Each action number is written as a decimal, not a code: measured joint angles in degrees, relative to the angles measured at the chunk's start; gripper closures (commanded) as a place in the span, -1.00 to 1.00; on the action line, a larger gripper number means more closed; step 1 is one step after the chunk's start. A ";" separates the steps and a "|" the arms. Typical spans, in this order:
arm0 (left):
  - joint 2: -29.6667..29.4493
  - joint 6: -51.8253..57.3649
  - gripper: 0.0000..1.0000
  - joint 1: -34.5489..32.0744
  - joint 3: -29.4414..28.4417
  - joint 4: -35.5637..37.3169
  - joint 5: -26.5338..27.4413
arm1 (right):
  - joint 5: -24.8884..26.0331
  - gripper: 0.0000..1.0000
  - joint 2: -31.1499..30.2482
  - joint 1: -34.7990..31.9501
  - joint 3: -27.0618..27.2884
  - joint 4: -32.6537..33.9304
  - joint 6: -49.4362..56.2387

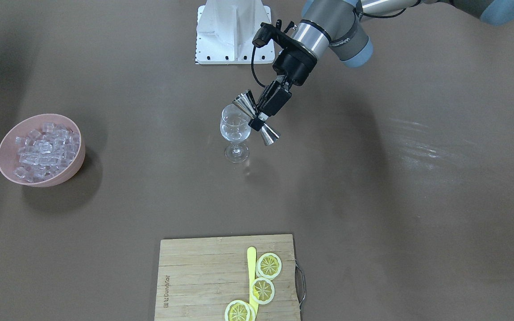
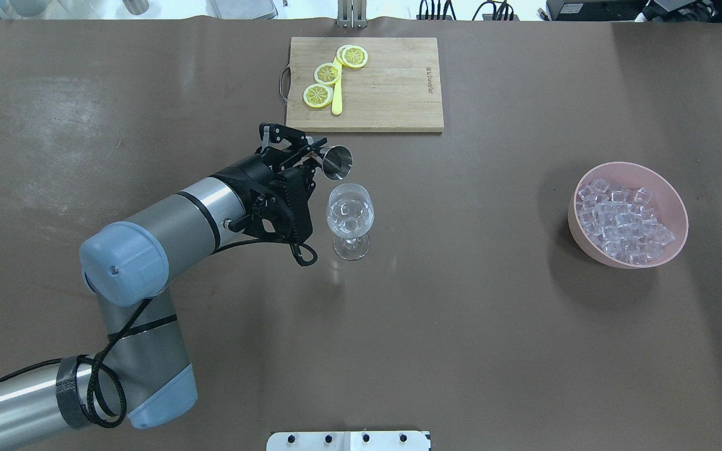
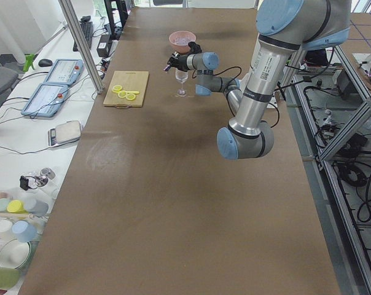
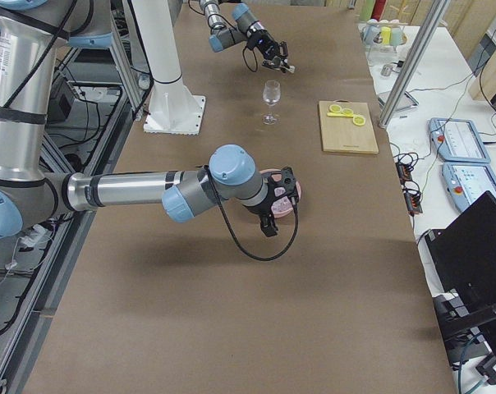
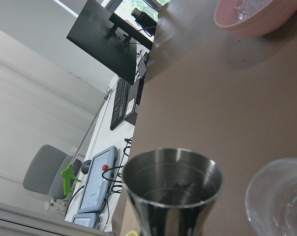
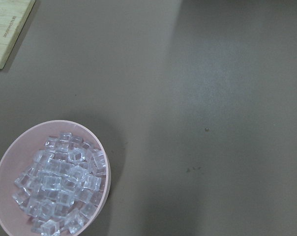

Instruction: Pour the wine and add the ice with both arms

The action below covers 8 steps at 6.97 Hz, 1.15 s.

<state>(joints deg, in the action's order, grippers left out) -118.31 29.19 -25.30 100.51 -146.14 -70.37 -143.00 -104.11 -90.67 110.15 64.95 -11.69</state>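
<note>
My left gripper [image 1: 257, 122] is shut on the waist of a steel double-ended jigger [image 1: 243, 103], tilted with one mouth by the rim of the stemmed wine glass [image 1: 234, 127]. Overhead, the jigger [image 2: 338, 161] lies just beyond the glass [image 2: 350, 213]. I cannot make out wine in either one. The ice [image 1: 45, 149] is heaped in a pink bowl [image 1: 5, 147], also in the right wrist view [image 6: 60, 187]. My right gripper [image 4: 277, 197] shows only in the exterior right view, in front of the bowl. I cannot tell whether it is open.
A wooden cutting board [image 1: 203, 276] with three lemon slices [image 1: 269, 265] and a yellow stick lies at the operators' edge. The white pedestal [image 1: 234, 31] stands at the robot's side. The left arm's elbow [image 2: 124, 263] hangs over the table's left half.
</note>
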 measured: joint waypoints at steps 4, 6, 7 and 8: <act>-0.71 2.90 1.00 0.15 -0.36 2.67 3.23 | -0.08 -0.99 0.00 0.04 0.23 0.00 0.00; -0.87 5.30 1.00 0.16 -0.69 2.84 4.09 | -0.16 -0.99 -0.03 0.02 0.27 0.00 0.00; -1.12 6.52 1.00 0.16 -0.99 2.87 4.55 | -0.30 -0.99 -0.03 0.03 0.30 0.00 0.00; -1.25 7.27 1.00 0.16 -1.13 2.87 4.91 | -0.54 -0.99 -0.03 0.02 0.32 0.00 0.00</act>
<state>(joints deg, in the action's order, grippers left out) -119.56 36.46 -25.14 99.38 -143.27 -65.46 -143.54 -104.15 -90.65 110.47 64.95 -11.69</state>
